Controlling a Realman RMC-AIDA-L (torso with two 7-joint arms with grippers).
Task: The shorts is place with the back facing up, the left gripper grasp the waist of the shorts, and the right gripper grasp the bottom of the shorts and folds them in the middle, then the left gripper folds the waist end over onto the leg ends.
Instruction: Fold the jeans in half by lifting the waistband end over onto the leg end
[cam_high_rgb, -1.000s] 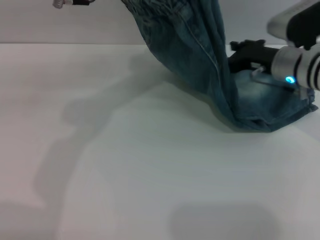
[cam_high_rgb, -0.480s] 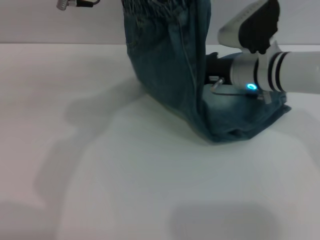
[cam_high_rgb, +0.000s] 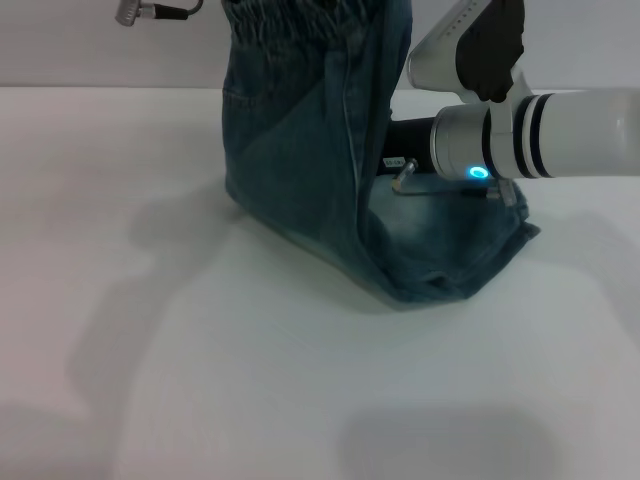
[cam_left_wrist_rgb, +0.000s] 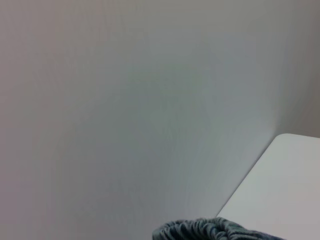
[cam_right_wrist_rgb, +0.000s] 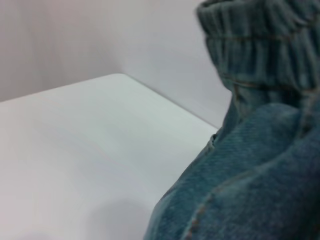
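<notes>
- The shorts (cam_high_rgb: 300, 170), faded blue-green denim, hang upright over the far middle of the table. The upper part is lifted, and the lower part lies crumpled on the surface toward the right side.
- The waist of the shorts (cam_high_rgb: 295, 18), a darker, gathered elastic band, is the highest part and sits at the top edge of the head view. It also shows as a puckered ridge in the left wrist view (cam_left_wrist_rgb: 210, 231) and as a ruffled band close up in the right wrist view (cam_right_wrist_rgb: 260, 45).
- Below the waist the denim drops in one broad panel. A light stitched seam (cam_high_rgb: 350, 130) runs down it, with paler worn patches on either side.
- The low end (cam_high_rgb: 450, 240) of the denim rests on the table in soft folds and is paler than the hanging panel. Its hems cannot be made out.
- The right gripper (cam_high_rgb: 405, 135), black and blocky, is just behind the hanging panel and right above the crumpled end. The cloth hides its tip, so its hold cannot be told.
- It is carried by a silver-white cylindrical arm (cam_high_rgb: 560, 135) with black bands and a glowing blue-green ring light (cam_high_rgb: 478, 173), reaching in from the right.
- The left gripper lies beyond the top edge of the head view, above the waist, so its state cannot be told.
- A thin black cable with a silver plug (cam_high_rgb: 150, 10) shows at the top left.
- The smooth white table (cam_high_rgb: 200, 350) carries grey shadows, and a plain pale wall (cam_left_wrist_rgb: 125, 100) stands behind it.
</notes>
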